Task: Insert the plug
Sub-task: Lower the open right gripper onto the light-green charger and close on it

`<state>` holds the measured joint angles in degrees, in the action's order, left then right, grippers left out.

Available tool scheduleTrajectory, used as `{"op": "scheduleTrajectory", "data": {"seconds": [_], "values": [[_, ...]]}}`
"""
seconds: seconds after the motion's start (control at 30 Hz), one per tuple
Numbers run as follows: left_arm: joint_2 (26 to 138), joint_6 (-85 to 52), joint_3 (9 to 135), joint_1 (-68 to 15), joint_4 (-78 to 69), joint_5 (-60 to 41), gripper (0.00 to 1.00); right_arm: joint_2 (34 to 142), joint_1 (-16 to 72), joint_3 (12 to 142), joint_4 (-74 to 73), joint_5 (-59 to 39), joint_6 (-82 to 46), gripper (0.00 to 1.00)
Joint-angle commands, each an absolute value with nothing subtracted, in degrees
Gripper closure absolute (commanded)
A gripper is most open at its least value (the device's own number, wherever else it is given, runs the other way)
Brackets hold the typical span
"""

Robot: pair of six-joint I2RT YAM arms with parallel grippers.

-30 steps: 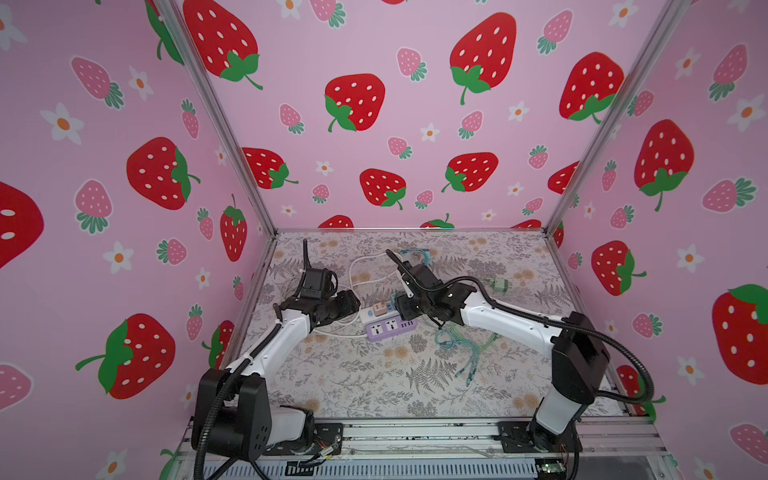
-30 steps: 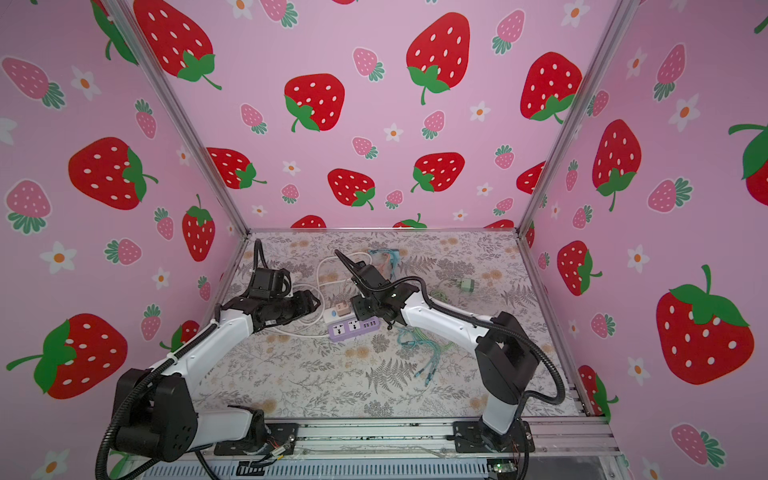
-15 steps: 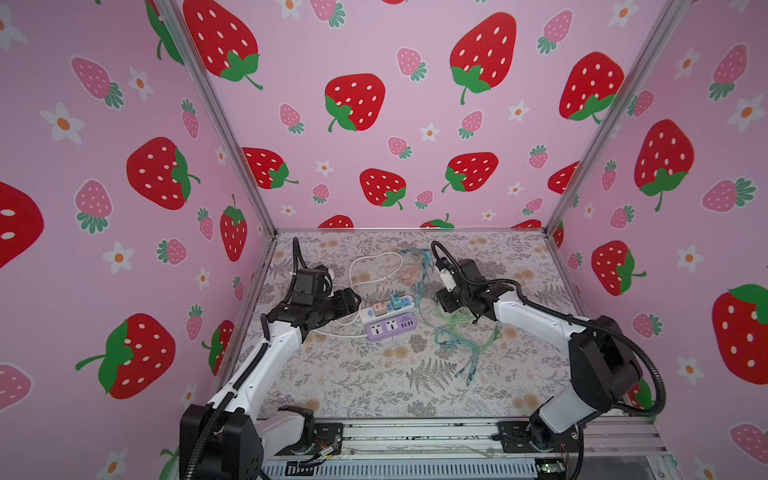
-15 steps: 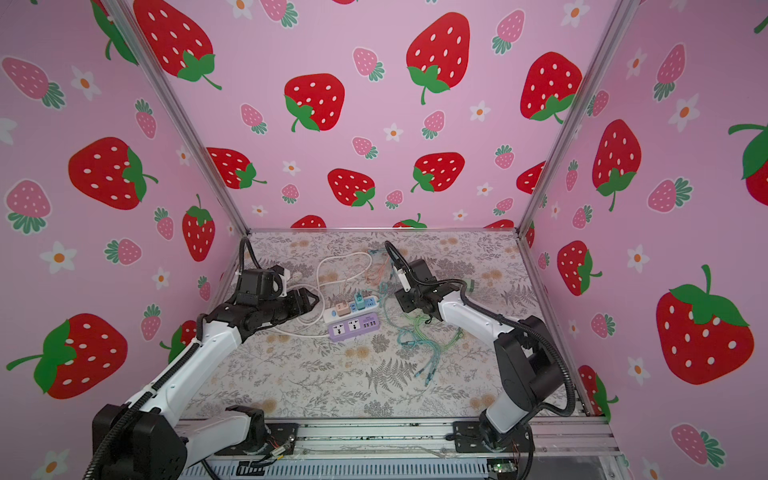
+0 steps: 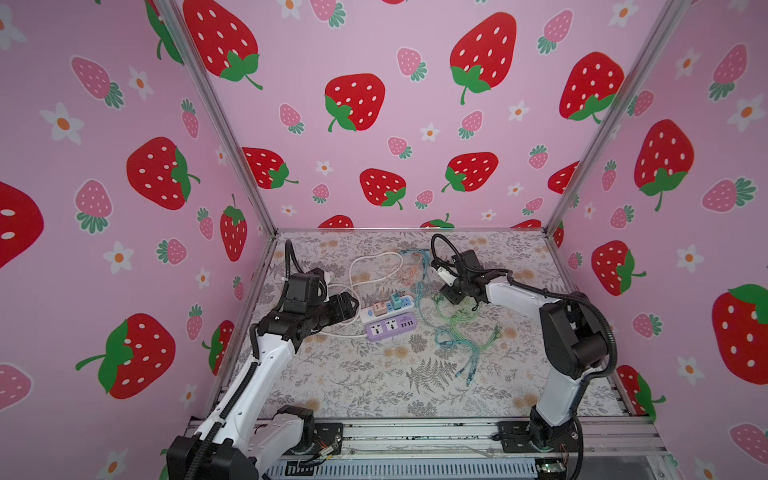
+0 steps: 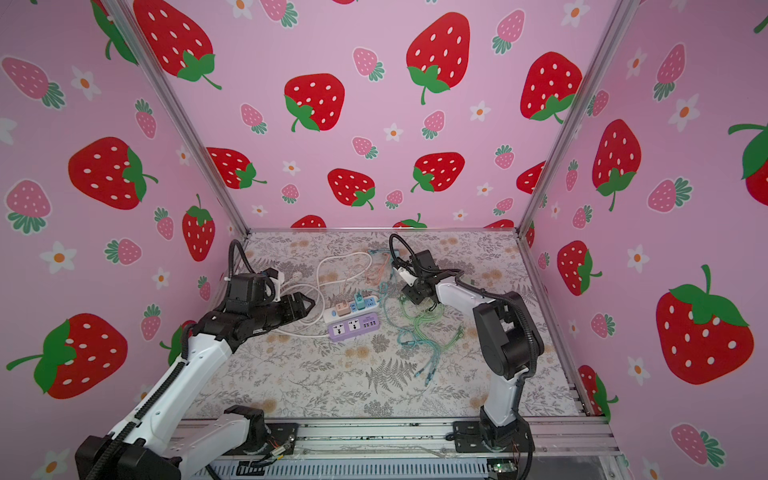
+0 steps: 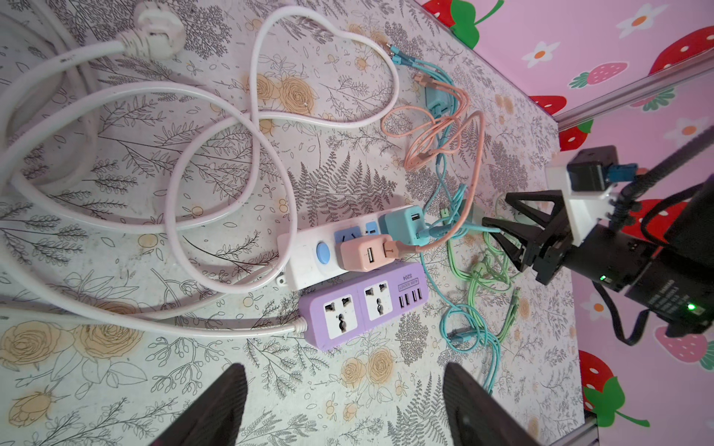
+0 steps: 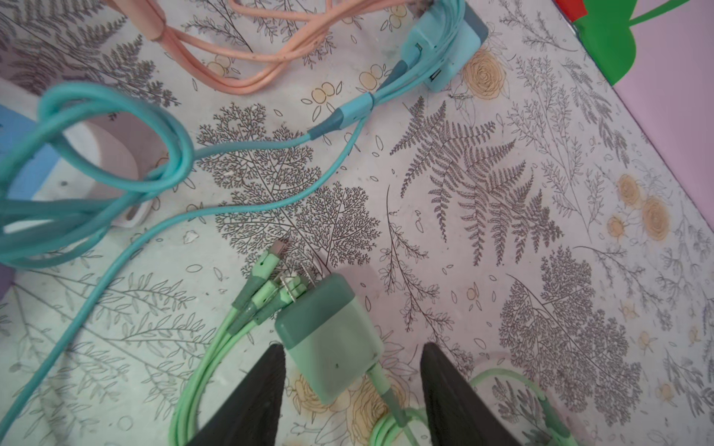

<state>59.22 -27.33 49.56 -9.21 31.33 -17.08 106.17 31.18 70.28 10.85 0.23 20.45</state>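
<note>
Item, right gripper [image 8: 349, 347]: I am holding my jaws apart, straddling the green plug [image 8: 328, 340] (not clamped). Its long axis is running along my reach, prongs pointing away from me. The power strips [image 5: 390, 328] are lying beyond, towards the left gripper [image 5: 351, 305]. A second ago I was hovering over those strips.

Left arm [image 5: 266, 361]: reaches forward and low, forearm almost level.
Left gripper [image 7: 344, 376]: jaws wide apart, pointing forward.
Right arm [image 5: 515, 297]: elbow bent, wrist tilted downward.
Right gripper [image 8: 352, 345]: jaws half apart, pointing down.
</note>
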Motion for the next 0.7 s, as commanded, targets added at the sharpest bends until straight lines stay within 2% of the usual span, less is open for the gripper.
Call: {"op": "scheduleTrajectory", "data": {"seconds": [0.0, 0.13, 0.67], "values": [[57.8, -25.9, 51.2, -9.1, 34.8, -17.0, 0.18, 108.1, 30.2, 72.7, 14.8, -5.7, 27.2, 0.41], [56.7, -25.2, 52.3, -8.9, 36.8, -16.9, 0.18, 110.8, 28.4, 76.1, 18.7, -10.3, 30.0, 0.42], [56.1, -24.0, 53.4, -8.9, 38.3, -16.8, 0.18, 114.6, 27.3, 78.0, 24.9, -11.7, 33.2, 0.46]]}}
